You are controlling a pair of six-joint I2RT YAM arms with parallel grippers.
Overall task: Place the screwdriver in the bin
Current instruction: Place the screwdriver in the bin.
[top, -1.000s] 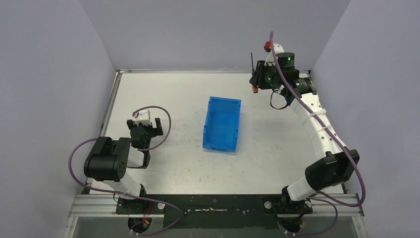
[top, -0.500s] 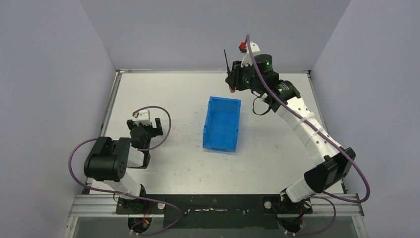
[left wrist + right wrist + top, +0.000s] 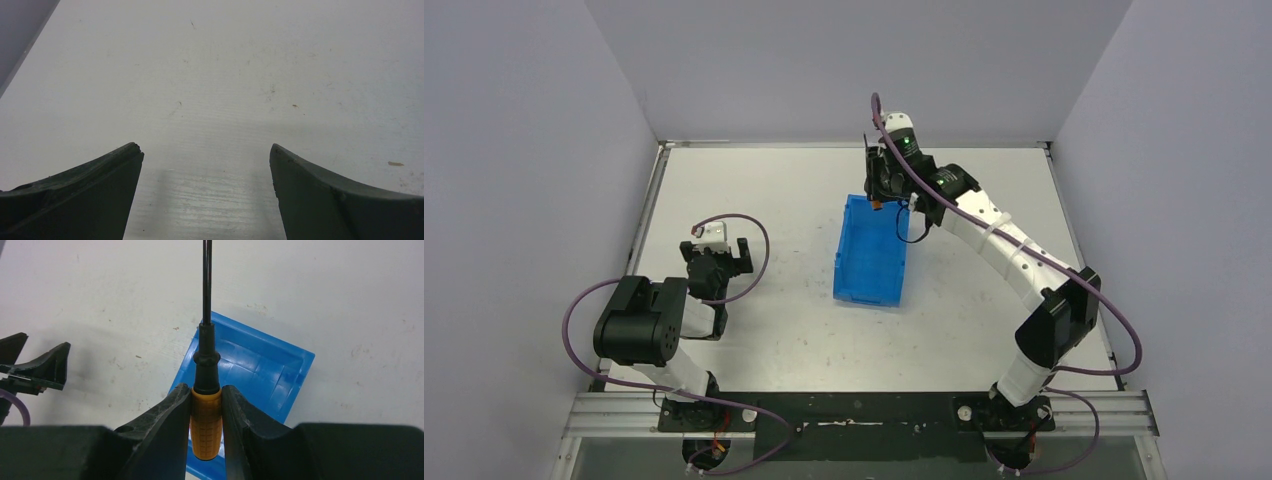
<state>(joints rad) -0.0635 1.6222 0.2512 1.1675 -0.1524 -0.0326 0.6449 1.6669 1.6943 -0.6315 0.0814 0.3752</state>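
Observation:
My right gripper (image 3: pixel 206 395) is shut on the orange handle of the screwdriver (image 3: pixel 205 422), whose thin black shaft points away from the wrist. In the top view this gripper (image 3: pixel 879 190) hangs above the far end of the blue bin (image 3: pixel 872 250), with the handle's orange tip (image 3: pixel 877 205) just over the far wall. The right wrist view shows the bin (image 3: pixel 260 362) below the screwdriver, its inside bare. My left gripper (image 3: pixel 721 252) rests low at the left of the table, well away from the bin; its jaws (image 3: pixel 206 157) stand wide open over bare tabletop.
Grey walls enclose the white table (image 3: pixel 984 290) on three sides. The left arm's fingers (image 3: pixel 42 367) show at the left edge of the right wrist view. A black rail (image 3: pixel 854 410) with both arm bases runs along the near edge.
The right arm has swung left from the far right corner, carrying the screwdriver to above the bin's far end. The left arm has stayed still.

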